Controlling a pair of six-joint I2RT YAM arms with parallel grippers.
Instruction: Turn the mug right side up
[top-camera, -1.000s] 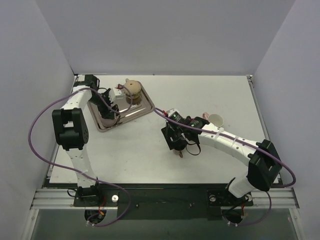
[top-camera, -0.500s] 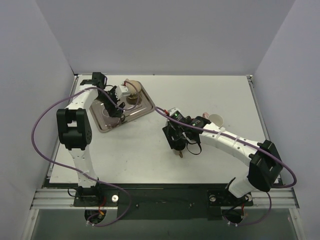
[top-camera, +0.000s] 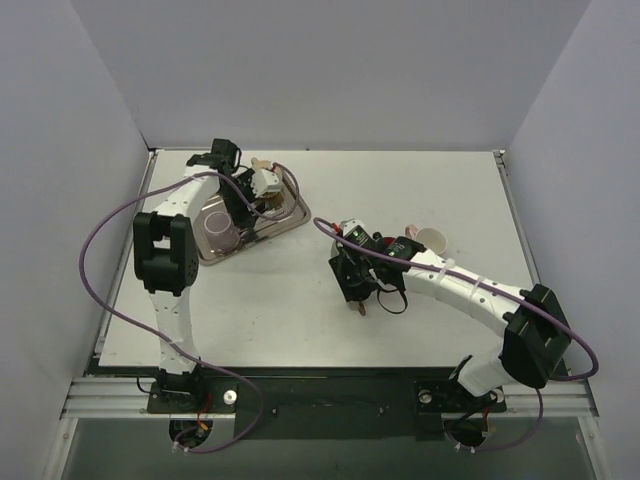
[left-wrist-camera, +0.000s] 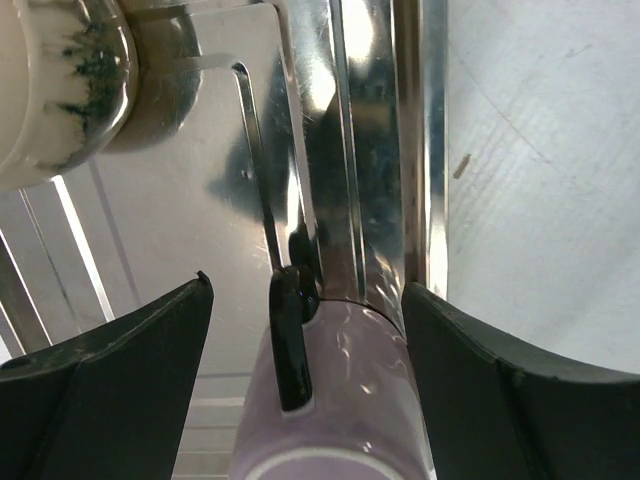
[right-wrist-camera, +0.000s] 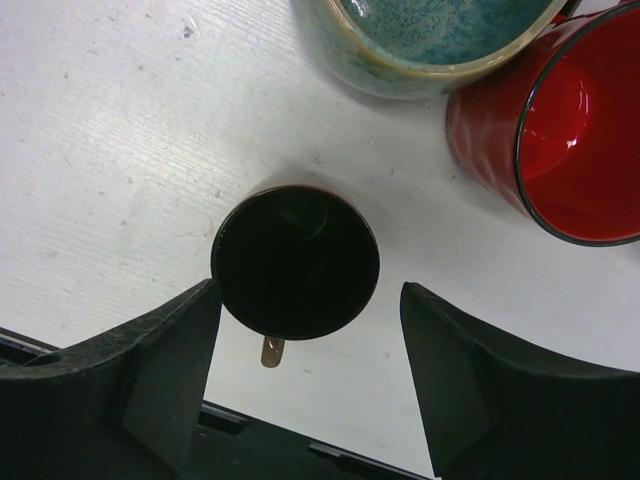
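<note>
A lilac mug with a black handle (left-wrist-camera: 340, 390) stands mouth up on the metal tray (left-wrist-camera: 180, 230). In the top view the lilac mug (top-camera: 222, 232) is at the tray's front left. My left gripper (left-wrist-camera: 308, 285) is open with a finger on each side of the mug; the right finger is close to it and a gap shows on the left. In the top view the left gripper (top-camera: 243, 210) is over the tray (top-camera: 290, 215). My right gripper (right-wrist-camera: 310, 288) is open above a dark mug (right-wrist-camera: 295, 262) that stands mouth up.
A beige speckled mug (left-wrist-camera: 50, 90) stands at the back of the tray. A teal-glazed mug (right-wrist-camera: 440, 40) and a red mug (right-wrist-camera: 560, 140) stand beside the dark one, under the right arm (top-camera: 358, 285). A small white cup (top-camera: 432, 240) sits further right.
My left arm has swung right along the back of the tray, and the lilac mug now shows at the tray's front left. The right arm has barely moved.
</note>
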